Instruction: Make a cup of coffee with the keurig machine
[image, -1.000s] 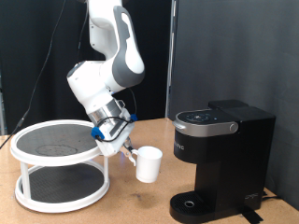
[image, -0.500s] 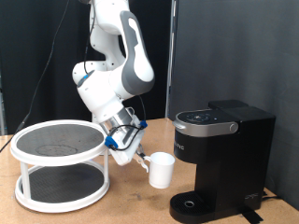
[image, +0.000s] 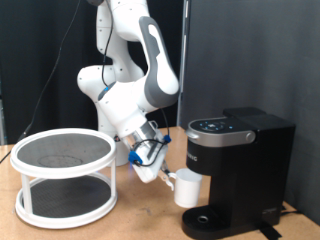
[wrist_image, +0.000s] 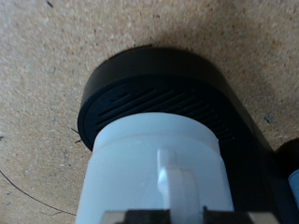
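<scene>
Gripper (image: 163, 176): I have it clamped on the cup (image: 188, 188) handle.
Position: above the keurig machine (image: 235, 170) drip tray (wrist_image: 159, 89).
Risk: cup clips the tray rim, tips.

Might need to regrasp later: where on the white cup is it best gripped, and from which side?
The handle. The gripper holds the cup there now, from the exterior view's left. The handle juts sideways away from the keurig machine, so the fingers reach it without crowding the machine. In the wrist view the cup hangs over the drip tray.
</scene>
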